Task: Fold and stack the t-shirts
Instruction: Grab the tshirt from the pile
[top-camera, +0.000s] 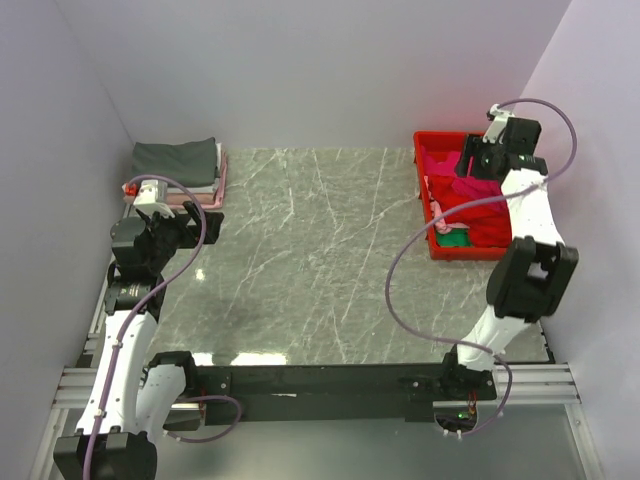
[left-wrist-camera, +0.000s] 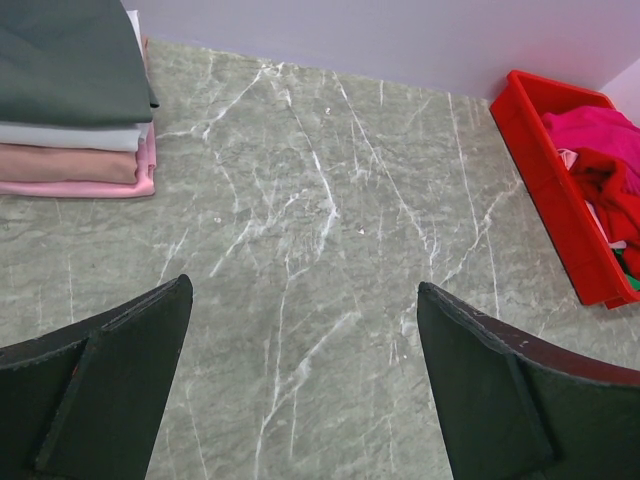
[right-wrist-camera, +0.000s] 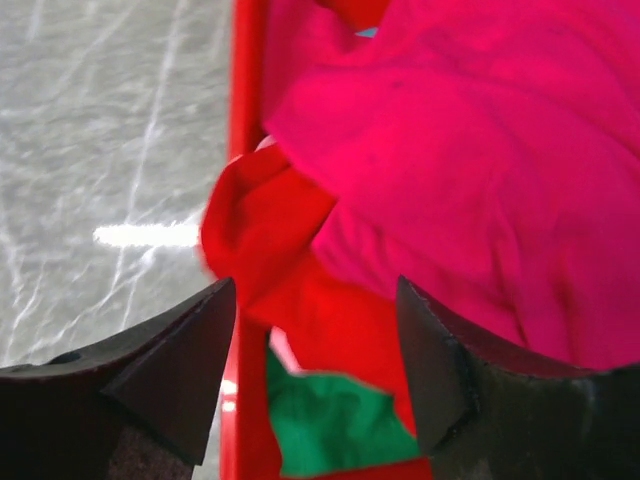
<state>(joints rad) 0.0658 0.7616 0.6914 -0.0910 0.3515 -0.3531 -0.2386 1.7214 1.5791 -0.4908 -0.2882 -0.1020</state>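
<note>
Grey marble surface (top-camera: 300, 260) nearest, no shirt spread on it. Left tool (left-wrist-camera: 305, 290) wide apart, holding nothing, above that bare stone. Right tool (right-wrist-camera: 315, 290) apart too, low over the bin (top-camera: 421, 185), clamped on nothing yet. Unfolded in there: red shirt (right-wrist-camera: 270, 240), crimson shirt (right-wrist-camera: 480, 170), green shirt (right-wrist-camera: 320, 420). Far left, stack (top-camera: 178, 170) of folded ones, dark grey on top. Partly done, judging by that; at least three left to fold.

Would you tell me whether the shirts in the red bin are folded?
No, crumpled: the crimson-pink shirt, red shirt and green shirt lie bunched in the bin.
</note>
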